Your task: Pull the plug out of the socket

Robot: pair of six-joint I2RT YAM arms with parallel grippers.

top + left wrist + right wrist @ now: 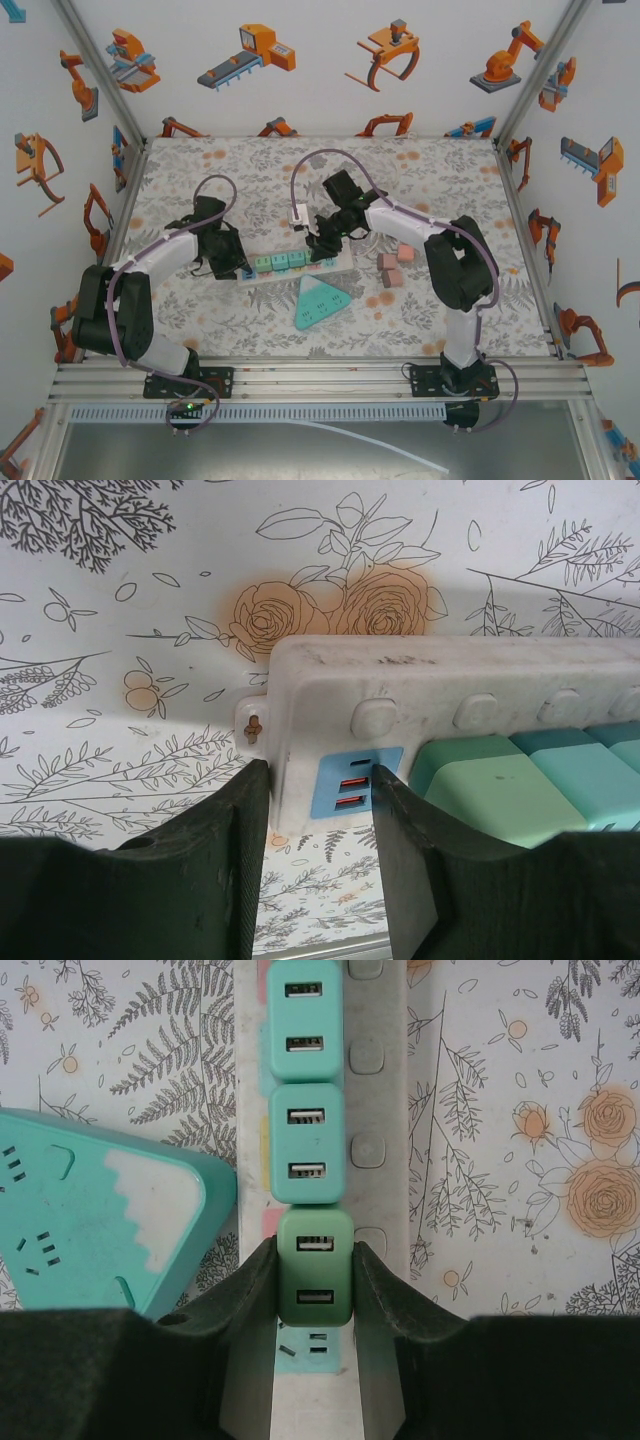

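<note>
Green plug (315, 1272) lengthwise on power strip (390, 1100), ports up, clenched in right fingers (250, 1305), left fingers (235, 860) clenching strip end

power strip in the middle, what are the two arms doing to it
They are working a plug out of the white power strip. The left gripper is shut on the strip's end by the USB ports, bracing it. The right gripper is shut on the green plug, which is not out yet and sits in line with the teal plugs.
</note>
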